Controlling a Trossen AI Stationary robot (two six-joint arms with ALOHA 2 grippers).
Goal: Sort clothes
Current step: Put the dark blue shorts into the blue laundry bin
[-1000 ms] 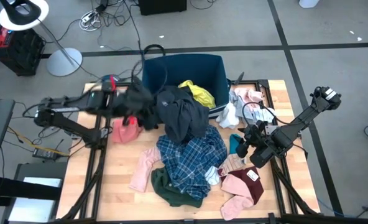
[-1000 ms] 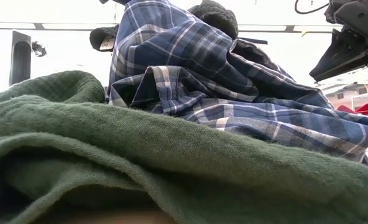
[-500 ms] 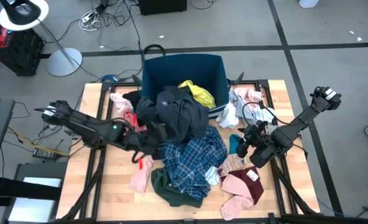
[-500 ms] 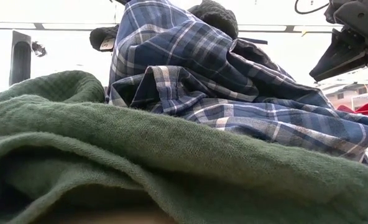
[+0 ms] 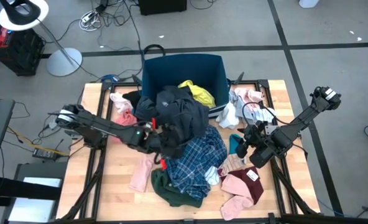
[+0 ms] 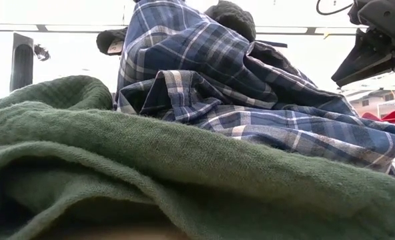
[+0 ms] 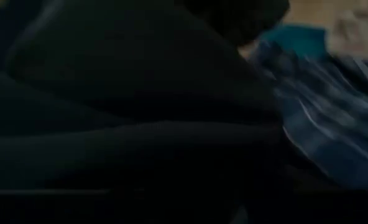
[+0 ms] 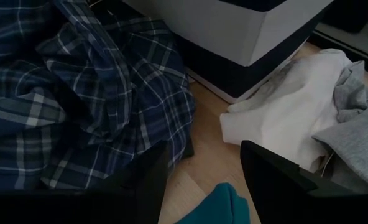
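while right gripper (image 5: 247, 144) waits, left gripper (image 5: 161, 144) meets dark garment (image 5: 179, 115)

- Bin (image 5: 184, 71) at upper centre of high view, at desk's (image 5: 115, 180) far edge; one small garment (image 5: 198, 93) in it, toward its right.
- Big pile of clothes (image 5: 181, 115) centre frame, spilling over bin's front rim onto desk.
- Plaid shirt (image 5: 193, 158) just below pile; thick top (image 5: 174, 186) below that, lower centre.
- Left gripper (image 5: 156, 142) left of centre, pushed against pile's left side.
- Right gripper (image 5: 249, 146) right of centre, beside shirt's right edge.
- Small items (image 5: 246, 102) upper right, right of bin; more (image 5: 240, 190) lower right; one (image 5: 140, 174) lower left, another (image 5: 122, 109) left of pile.
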